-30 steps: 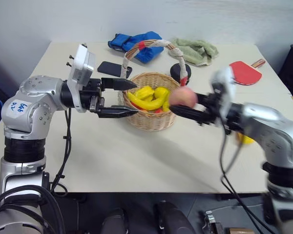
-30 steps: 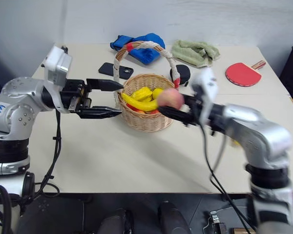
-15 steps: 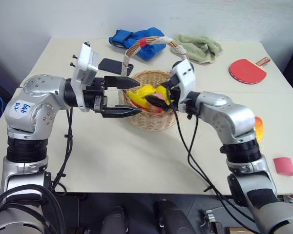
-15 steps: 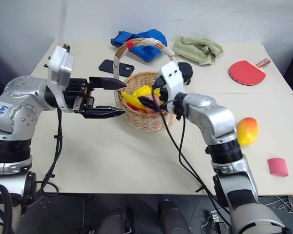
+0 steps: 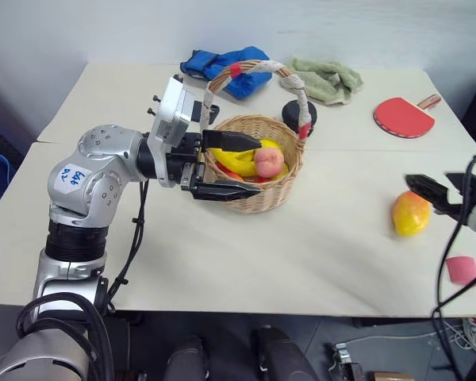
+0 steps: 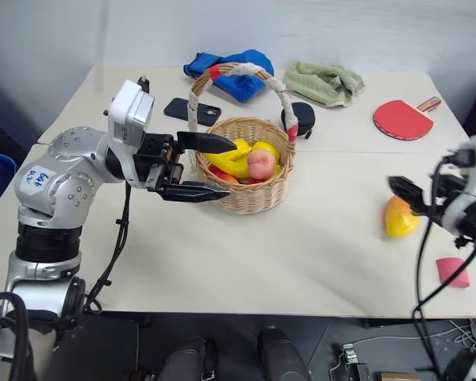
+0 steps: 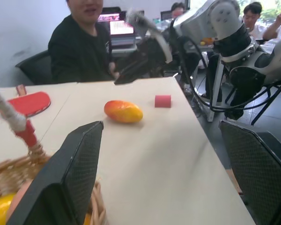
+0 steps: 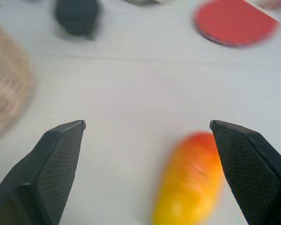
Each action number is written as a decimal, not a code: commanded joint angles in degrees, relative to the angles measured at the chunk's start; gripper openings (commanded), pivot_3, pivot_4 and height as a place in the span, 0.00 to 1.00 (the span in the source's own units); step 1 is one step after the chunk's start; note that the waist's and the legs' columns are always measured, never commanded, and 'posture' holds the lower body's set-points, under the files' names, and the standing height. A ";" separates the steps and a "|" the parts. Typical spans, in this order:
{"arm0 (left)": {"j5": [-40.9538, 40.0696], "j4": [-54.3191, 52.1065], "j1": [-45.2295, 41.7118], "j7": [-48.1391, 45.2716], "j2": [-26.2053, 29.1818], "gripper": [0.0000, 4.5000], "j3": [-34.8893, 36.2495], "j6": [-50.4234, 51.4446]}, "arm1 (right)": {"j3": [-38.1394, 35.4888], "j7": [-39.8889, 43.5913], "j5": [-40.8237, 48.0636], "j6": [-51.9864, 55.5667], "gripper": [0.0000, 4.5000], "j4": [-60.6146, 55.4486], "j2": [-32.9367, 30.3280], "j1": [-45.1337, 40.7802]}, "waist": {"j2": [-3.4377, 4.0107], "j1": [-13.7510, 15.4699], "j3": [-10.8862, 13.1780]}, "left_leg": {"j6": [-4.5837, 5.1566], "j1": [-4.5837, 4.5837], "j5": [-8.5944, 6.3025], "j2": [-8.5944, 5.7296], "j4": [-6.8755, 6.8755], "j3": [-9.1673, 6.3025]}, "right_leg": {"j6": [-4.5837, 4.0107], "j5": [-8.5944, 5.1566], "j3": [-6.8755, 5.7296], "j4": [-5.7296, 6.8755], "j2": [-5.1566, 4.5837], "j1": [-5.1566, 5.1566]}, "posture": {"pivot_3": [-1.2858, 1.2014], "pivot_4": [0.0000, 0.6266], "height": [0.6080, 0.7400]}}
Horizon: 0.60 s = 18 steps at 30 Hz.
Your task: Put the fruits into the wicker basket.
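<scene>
Left end effector held level, pointing toward the robot's right, fingers spread wide, empty. Right end effector out at the right, angled slightly downward, fingers wide apart, empty.

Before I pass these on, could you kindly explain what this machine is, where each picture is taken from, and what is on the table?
This is a humanoid robot with two arms, each ending in a two-fingered black hand. Two pictures come from cameras in its head, looking down over the table. The other two come from cameras on its wrists, looking out between each hand's fingers.

The left hand is open and hovers at the left side of the basket, above its rim. A banana and a peach lie inside the basket.

The right hand is open, holds nothing and hangs beside the mango, which lies on the table. The right wrist view shows the mango between its fingers.

Also on the table: a pink block, a red paddle, a green towel, a blue cloth, a phone and a black round thing.
</scene>
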 commanded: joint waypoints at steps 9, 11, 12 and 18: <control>0.09 -1.97 -1.80 2.69 -1.95 0.92 -1.50 -0.20 | 6.61 -1.83 -8.97 -16.41 0.99 26.35 5.32 -7.95 | 0.04 -0.50 0.01 | -0.04 0.22 0.09 0.00 -0.08 0.08 | -0.01 0.00 0.16 0.00 0.11 0.13 | 0.52 0.24 1.00; 0.02 -2.32 -1.42 2.85 -1.62 0.92 -1.41 -0.11 | 6.85 -1.92 -8.87 -16.97 0.99 29.17 6.04 -9.55 | 0.04 -0.46 0.01 | -0.04 0.22 0.09 0.00 -0.08 0.07 | 0.00 0.00 0.15 -0.01 0.10 0.13 | 0.52 0.24 1.00; 0.11 -2.49 -1.19 2.94 -1.42 0.92 -1.41 -0.17 | 7.14 -2.24 -8.96 -17.20 0.99 30.12 6.46 -10.31 | 0.04 -0.46 0.01 | -0.04 0.22 0.09 0.00 -0.08 0.07 | -0.01 0.00 0.15 0.00 0.10 0.13 | 0.52 0.24 1.00; 0.68 -3.20 -0.48 3.72 -0.41 0.92 -1.34 -0.38 | 7.85 -3.83 -9.18 -16.49 0.99 35.85 9.30 -12.54 | 0.04 -0.47 0.01 | -0.04 0.22 0.09 0.01 -0.08 0.03 | -0.01 0.00 0.12 -0.01 0.10 0.16 | 0.52 0.24 1.00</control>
